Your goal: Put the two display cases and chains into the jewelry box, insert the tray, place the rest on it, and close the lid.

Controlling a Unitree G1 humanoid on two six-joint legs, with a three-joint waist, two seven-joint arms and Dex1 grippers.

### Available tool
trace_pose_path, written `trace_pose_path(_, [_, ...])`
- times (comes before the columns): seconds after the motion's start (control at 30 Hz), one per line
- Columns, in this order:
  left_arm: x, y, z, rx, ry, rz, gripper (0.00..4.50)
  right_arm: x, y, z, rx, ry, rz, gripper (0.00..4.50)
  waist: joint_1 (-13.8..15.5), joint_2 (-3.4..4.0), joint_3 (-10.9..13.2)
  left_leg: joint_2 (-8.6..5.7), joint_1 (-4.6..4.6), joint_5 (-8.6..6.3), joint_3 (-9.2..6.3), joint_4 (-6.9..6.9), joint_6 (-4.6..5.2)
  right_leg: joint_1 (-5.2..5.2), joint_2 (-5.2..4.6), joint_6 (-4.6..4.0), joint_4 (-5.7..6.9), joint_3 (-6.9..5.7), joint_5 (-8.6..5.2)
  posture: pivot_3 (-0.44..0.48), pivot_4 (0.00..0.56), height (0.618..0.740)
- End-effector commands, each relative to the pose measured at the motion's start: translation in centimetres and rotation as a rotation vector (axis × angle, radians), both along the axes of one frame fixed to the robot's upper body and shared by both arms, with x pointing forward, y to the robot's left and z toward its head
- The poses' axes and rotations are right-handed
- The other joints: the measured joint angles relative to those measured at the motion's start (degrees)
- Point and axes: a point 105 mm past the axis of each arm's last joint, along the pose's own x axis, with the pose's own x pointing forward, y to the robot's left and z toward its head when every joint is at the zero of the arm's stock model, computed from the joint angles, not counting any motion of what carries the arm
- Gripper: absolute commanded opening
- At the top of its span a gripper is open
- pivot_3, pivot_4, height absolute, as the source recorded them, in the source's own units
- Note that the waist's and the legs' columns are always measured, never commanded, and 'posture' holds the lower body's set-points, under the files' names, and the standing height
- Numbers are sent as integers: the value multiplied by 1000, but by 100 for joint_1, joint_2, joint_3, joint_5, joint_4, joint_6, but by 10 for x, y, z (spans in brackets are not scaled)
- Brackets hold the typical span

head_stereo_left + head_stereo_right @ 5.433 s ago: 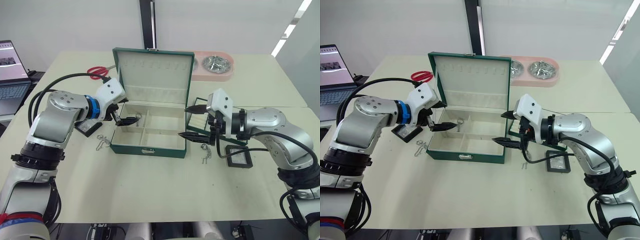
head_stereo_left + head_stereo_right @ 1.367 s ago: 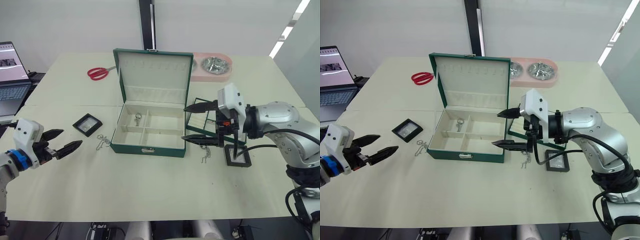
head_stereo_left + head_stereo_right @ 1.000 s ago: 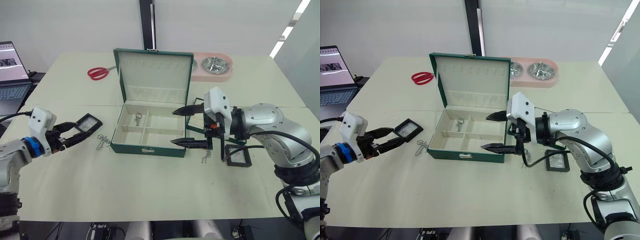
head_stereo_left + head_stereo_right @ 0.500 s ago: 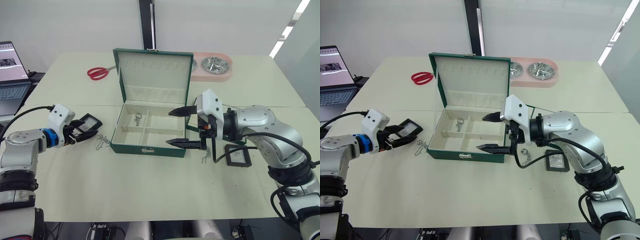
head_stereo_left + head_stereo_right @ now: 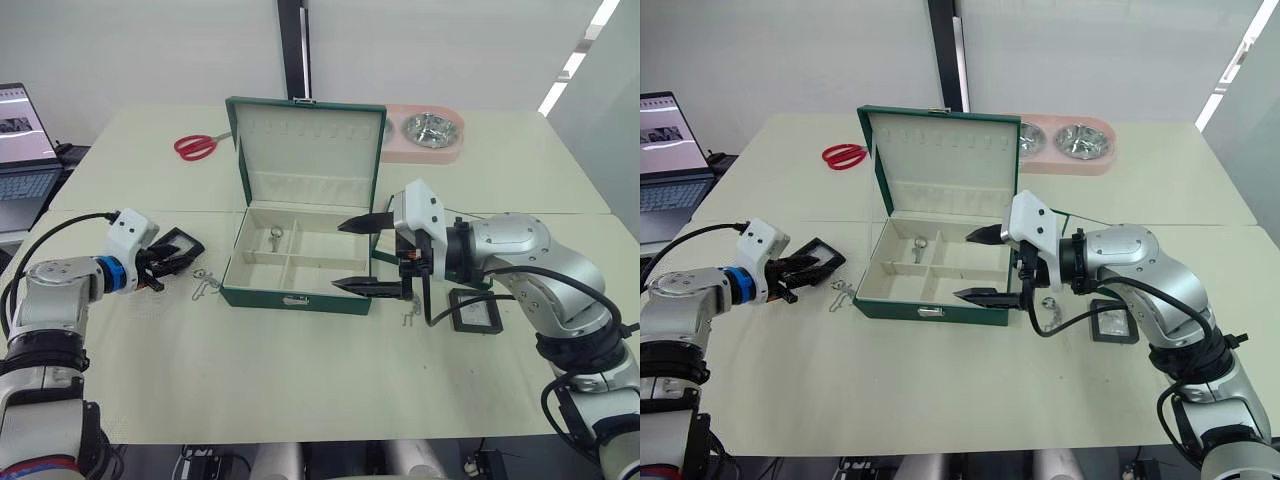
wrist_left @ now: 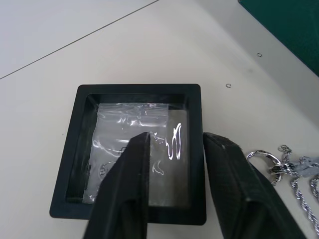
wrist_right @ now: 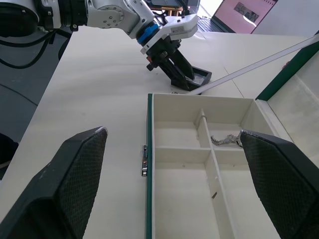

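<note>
**A:** What is sitting on the tabletop (image 5: 300,370), biggest thing first?

**B:** The jewelry box (image 5: 300,262) is standing open at the centre, its lid (image 5: 308,148) upright, and one chain (image 5: 275,238) is lying in a rear compartment. The tray (image 5: 392,240) is lying just beside the box's right wall.

**A:** And the display cases?

**B:** One display case (image 6: 132,149) is lying left of the box; the other display case (image 5: 477,311) is resting on the right.

**A:** The claws?

**B:** The left claw (image 6: 172,186) is straddling one frame edge of the left case, fingers spread. The right claw (image 5: 360,254) is hovering released over the box's right edge.

**A:** Anything smaller?

**B:** Loose chains: one (image 5: 205,283) beside the left case, another (image 5: 411,310) near the box's front right corner.
</note>
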Motion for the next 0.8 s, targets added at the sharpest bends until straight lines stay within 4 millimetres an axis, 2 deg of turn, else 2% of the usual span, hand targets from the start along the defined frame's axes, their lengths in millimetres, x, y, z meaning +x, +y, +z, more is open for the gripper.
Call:
trace_pose_path(0.03, [2, -1, 1, 3, -8, -11, 438, -5, -1, 9, 11, -47, 8, 4500, 1, 0, 0, 0, 0, 0, 0, 0, 0, 0, 0, 0, 0, 0, 0, 0, 150, 740])
trace_pose_path(0.1, [2, 0, 2, 3, -10, -14, 20, -5, -1, 9, 11, -48, 6, 4500, 0, 0, 0, 0, 0, 1, 0, 0, -2, 0, 0, 0, 1, 0, 0, 0, 150, 740])
trace_pose_path(0.2, [1, 3, 5, -1, -18, -11, 20, -5, -2, 9, 11, -49, 3, 4500, 0, 0, 0, 0, 0, 2, 0, 1, -2, 0, 0, 0, 1, 0, 0, 0, 150, 740])
trace_pose_path(0.33, [-5, 11, 20, 1, -49, -11, 20, -6, -2, 9, 14, -53, -4, 4500, -10, 0, 0, 0, 0, 3, 0, 0, -5, -1, 0, 0, 0, 0, 0, 0, 150, 740])
trace_pose_path(0.47, [-18, 14, 50, 5, -114, -43, 20, -5, -5, 9, 12, -60, -22, 4500, -15, 0, 0, 3, -3, 8, 0, -1, -14, -6, 0, 0, 1, 0, 0, 0, 150, 740])
trace_pose_path(0.6, [-38, 3, 75, 9, -137, -134, 20, -3, -10, 7, 4, -68, -44, 4500, -10, 0, 0, 1, -5, 8, 0, -1, -14, -4, -5, 0, -3, 0, 0, 0, 150, 740])
trace_pose_path(0.73, [-58, -18, 88, 27, -115, -241, 20, -2, -16, 4, -15, -79, -71, 4500, -1, 2, 2, 1, -4, 2, -2, -3, -4, 0, -5, 0, -5, 0, 0, 0, 150, 740])
trace_pose_path(0.8, [-67, -36, 96, 22, -101, -318, 20, -1, -20, 3, -18, -84, -94, 4500, 0, 2, 2, 2, -4, -2, -2, -3, 4, 0, -5, 0, -6, 0, 0, 0, 150, 740])
